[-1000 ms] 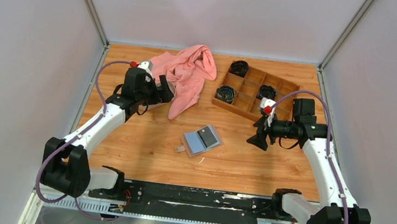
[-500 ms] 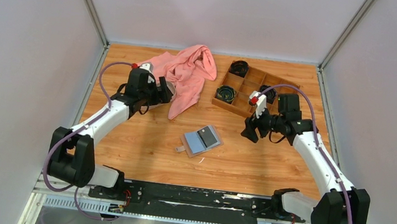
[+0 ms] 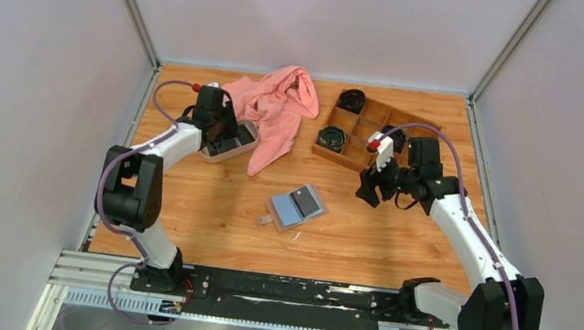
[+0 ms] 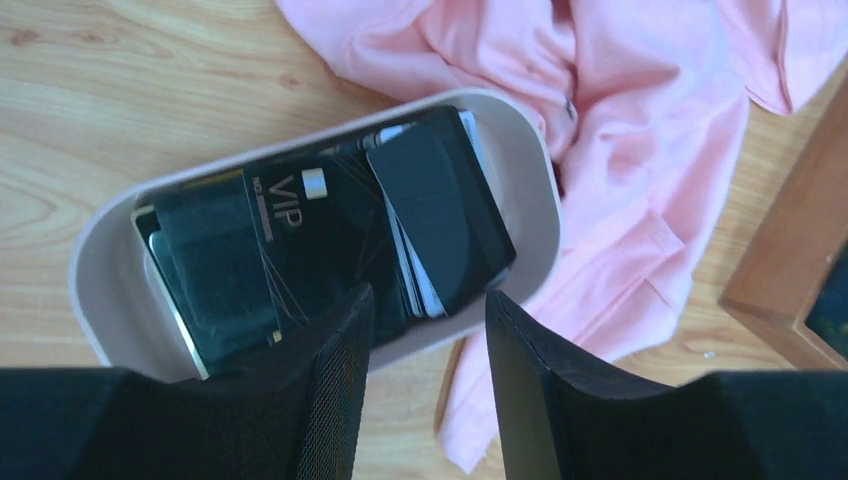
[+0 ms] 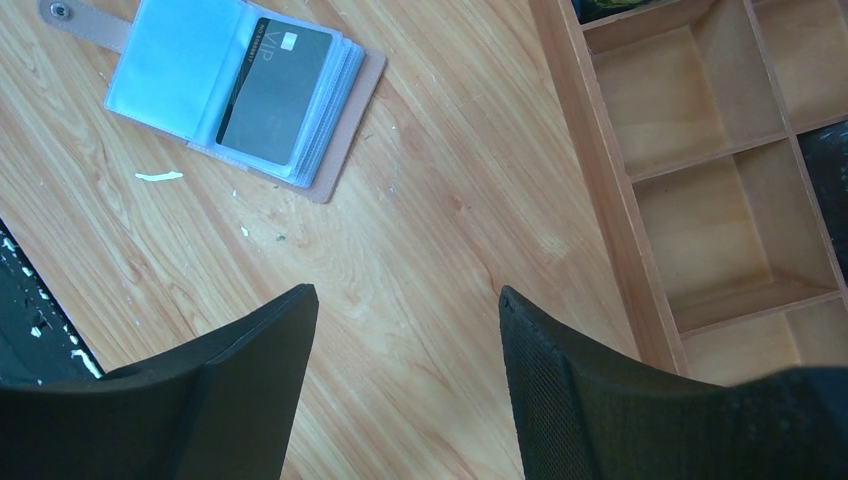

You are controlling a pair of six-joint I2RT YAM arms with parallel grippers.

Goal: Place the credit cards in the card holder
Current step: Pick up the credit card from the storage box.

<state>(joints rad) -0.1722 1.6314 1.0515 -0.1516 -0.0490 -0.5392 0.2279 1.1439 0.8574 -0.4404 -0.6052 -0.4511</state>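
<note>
As far as the credit cards [image 4: 330, 230] go: piled in the oval tray [image 4: 100, 260] at the far left of the counter [image 3: 211, 206], overlapping every which way.
Handling: thin, stiff, super light and slick I'd say, and lying flat, so not much to pinch. Best bet is probably the top rounded-corner one, taken by an edge that overhangs the pile.
Card count: at least four dark ones in the tray, plus a gold-ish edge peeking from under the left side. Can't get an exact number with the overlap. One more dark card [image 5: 275, 92] is already in a sleeve.
Card holder [image 5: 165, 75]: just one, lying open mid-counter, well apart from the tray.
Left fingers [image 4: 335, 390]: spread, empty, hovering right over the tray's near rim.
Right fingers [image 5: 560, 390]: spread, empty, above bare wood between holder and wooden box [image 5: 600, 200].
Other stuff: one pink cloth [image 4: 620, 150], touching the tray.
</note>
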